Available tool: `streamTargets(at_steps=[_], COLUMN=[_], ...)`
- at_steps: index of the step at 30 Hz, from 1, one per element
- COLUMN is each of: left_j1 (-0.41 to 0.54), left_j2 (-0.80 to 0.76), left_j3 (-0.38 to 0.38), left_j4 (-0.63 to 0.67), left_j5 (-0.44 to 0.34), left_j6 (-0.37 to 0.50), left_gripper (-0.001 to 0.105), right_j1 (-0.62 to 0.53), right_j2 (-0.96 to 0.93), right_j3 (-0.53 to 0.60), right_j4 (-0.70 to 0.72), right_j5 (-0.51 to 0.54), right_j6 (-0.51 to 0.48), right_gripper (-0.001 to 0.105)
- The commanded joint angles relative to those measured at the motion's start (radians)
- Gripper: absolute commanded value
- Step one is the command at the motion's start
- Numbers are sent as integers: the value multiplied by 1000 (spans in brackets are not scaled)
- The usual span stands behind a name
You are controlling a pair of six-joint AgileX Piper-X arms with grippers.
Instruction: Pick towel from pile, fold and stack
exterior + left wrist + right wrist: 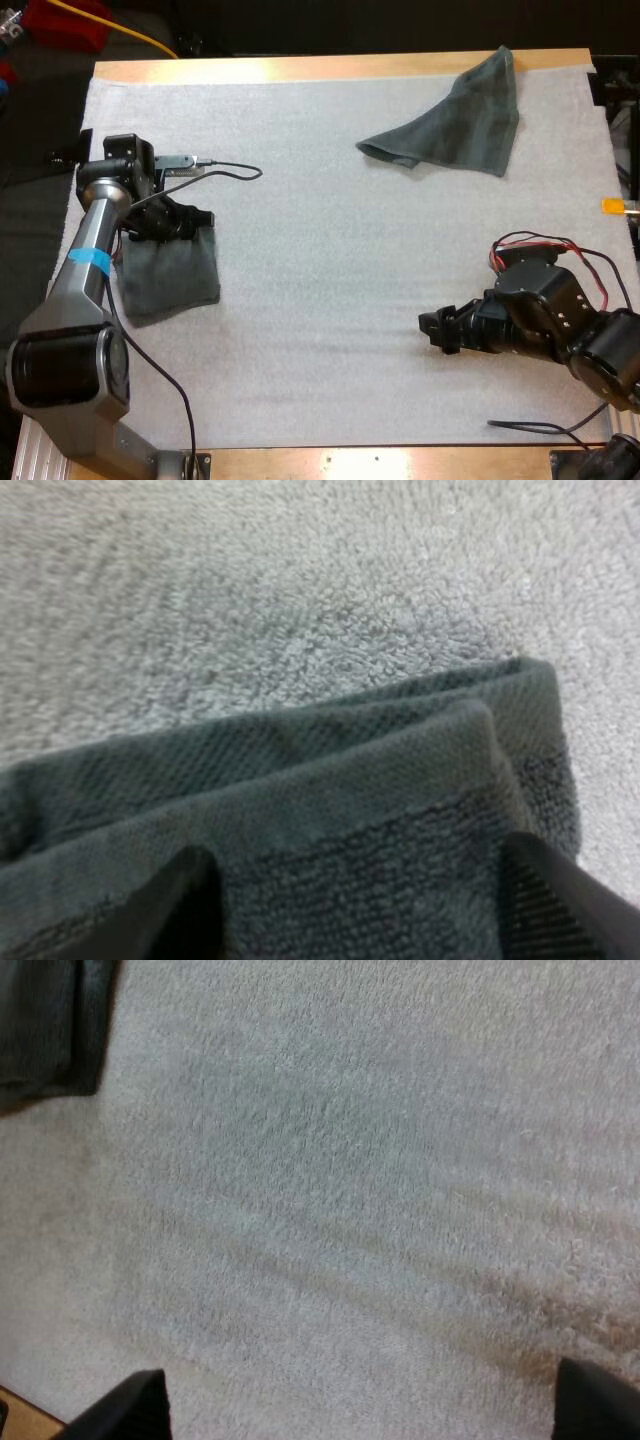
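Observation:
A folded dark grey-green towel (170, 278) lies flat on the white mat near its left edge. My left gripper (190, 224) sits at the towel's far edge. In the left wrist view its fingers (185, 905) stand wide apart over the towel's layered, folded edge (380, 780), open and not pinching it. A crumpled towel (450, 122) lies at the far right of the mat. My right gripper (432, 330) hovers high over bare mat at the near right, pointing left, open with nothing between its fingers (120, 1410). The folded towel's corner (50, 1030) shows far ahead of it.
The white mat (320, 250) covers nearly all of the wooden table. A wide stretch of bare mat lies between the two towels and between the two arms. The table's front edge (400, 462) runs on the near side of the right arm.

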Motion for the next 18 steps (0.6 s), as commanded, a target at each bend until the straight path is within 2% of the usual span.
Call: streamTargets(at_steps=[1, 11, 18], left_j1=[-4, -4, -4], left_j2=[12, 15, -121], left_j3=[-6, -12, -19], left_j4=[-1, 18, 34], left_j5=[9, 29, 28], left_j6=[3, 3, 3], left_gripper=[58, 58, 58], right_j1=[2, 2, 2], right_j2=[-5, -5, -5], right_j3=[-1, -1, -1], right_j4=[10, 10, 2], right_j5=[2, 2, 2], right_j6=[0, 0, 0], right_gripper=[74, 74, 74])
